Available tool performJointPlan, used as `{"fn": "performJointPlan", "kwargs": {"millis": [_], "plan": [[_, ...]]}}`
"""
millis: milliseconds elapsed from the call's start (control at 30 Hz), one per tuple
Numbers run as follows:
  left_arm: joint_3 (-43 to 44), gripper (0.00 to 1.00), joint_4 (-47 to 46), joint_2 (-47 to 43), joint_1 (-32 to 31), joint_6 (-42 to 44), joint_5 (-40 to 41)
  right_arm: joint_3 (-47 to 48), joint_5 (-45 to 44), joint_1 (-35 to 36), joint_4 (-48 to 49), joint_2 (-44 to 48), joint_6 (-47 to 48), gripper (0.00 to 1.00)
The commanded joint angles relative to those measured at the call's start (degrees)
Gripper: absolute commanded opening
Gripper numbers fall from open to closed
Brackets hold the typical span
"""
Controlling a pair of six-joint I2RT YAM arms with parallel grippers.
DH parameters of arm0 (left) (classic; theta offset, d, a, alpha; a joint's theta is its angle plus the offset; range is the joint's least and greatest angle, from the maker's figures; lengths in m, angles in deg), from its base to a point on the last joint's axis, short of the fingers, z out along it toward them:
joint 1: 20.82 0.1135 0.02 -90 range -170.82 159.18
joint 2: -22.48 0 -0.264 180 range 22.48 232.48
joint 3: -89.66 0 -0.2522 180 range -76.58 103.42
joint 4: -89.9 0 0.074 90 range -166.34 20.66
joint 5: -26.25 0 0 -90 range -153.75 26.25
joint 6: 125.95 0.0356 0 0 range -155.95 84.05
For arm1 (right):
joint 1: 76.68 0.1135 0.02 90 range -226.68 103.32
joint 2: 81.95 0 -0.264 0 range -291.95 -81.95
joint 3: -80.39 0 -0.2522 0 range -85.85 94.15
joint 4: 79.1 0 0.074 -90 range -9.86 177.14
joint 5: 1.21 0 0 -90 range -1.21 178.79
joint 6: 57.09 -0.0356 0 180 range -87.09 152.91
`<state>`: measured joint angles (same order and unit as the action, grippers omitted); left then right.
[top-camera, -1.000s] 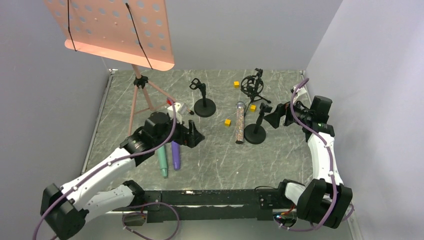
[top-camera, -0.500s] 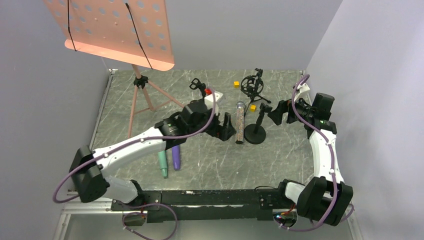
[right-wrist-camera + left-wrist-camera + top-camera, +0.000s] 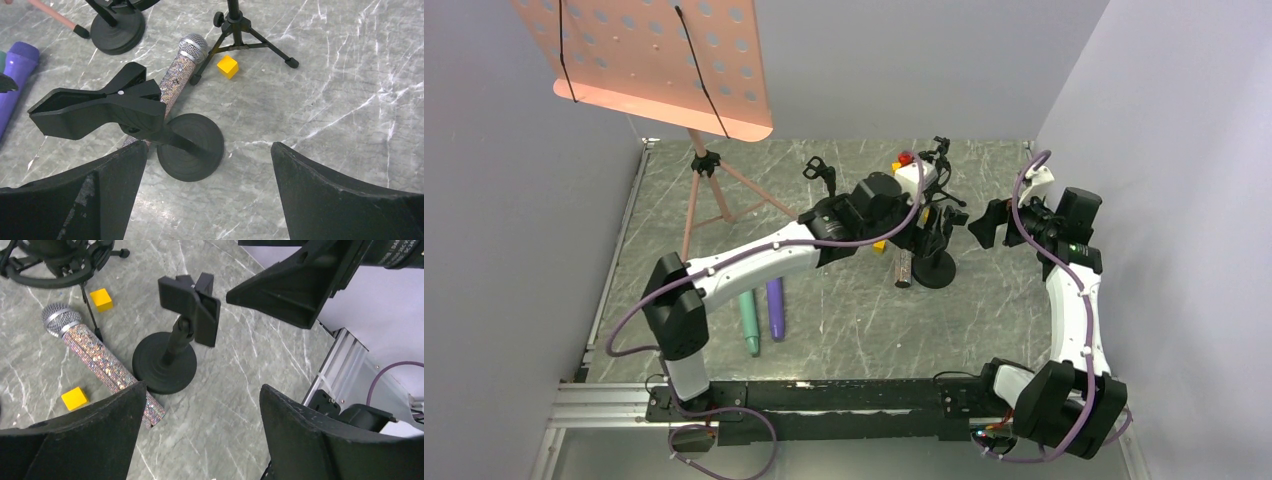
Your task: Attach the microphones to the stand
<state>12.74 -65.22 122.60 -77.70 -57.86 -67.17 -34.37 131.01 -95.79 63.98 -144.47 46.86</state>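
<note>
The glittery copper microphone [image 3: 95,357] lies flat beside the round base of a black clip stand [image 3: 165,362]; its lower end shows in the top view [image 3: 903,268]. The stand's clip [image 3: 100,107] is empty. My left gripper [image 3: 932,226] hovers open over this stand and mic, holding nothing [image 3: 202,390]. My right gripper [image 3: 984,222] is open and empty just right of the clip [image 3: 210,145]. The purple mic [image 3: 775,308] and mint green mic [image 3: 749,320] lie side by side at the near left.
A second round-base clip stand [image 3: 820,170] and a shock-mount tripod stand [image 3: 50,260] stand at the back. A pink music stand [image 3: 654,60] on a tripod is at the far left. Small yellow cubes [image 3: 101,299] [image 3: 75,398] lie near the copper mic.
My left arm has swung right and away, from above the purple and green mics to above the copper mic and clip stand. My right gripper has shifted slightly.
</note>
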Motion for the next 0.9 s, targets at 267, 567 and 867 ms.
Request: {"fn": "performJointPlan", "kwargs": {"millis": [267,567,867], "plan": [[19.31,0.70,7.97,11.44,-4.07,3.31,9.51,2.66,-0.69,-0.85,0.83,2.09,-0.07,1.00],[27.85,0.55,13.03,17.16,-5.56,6.98,19.47,2.66,-0.67,-1.02,0.83,2.56,-0.07,1.00],[31.66,0.44,13.21,19.64,-5.91,7.97,19.94,2.66,-0.73,-1.07,0.92,2.60,-0.07,1.00]]}}
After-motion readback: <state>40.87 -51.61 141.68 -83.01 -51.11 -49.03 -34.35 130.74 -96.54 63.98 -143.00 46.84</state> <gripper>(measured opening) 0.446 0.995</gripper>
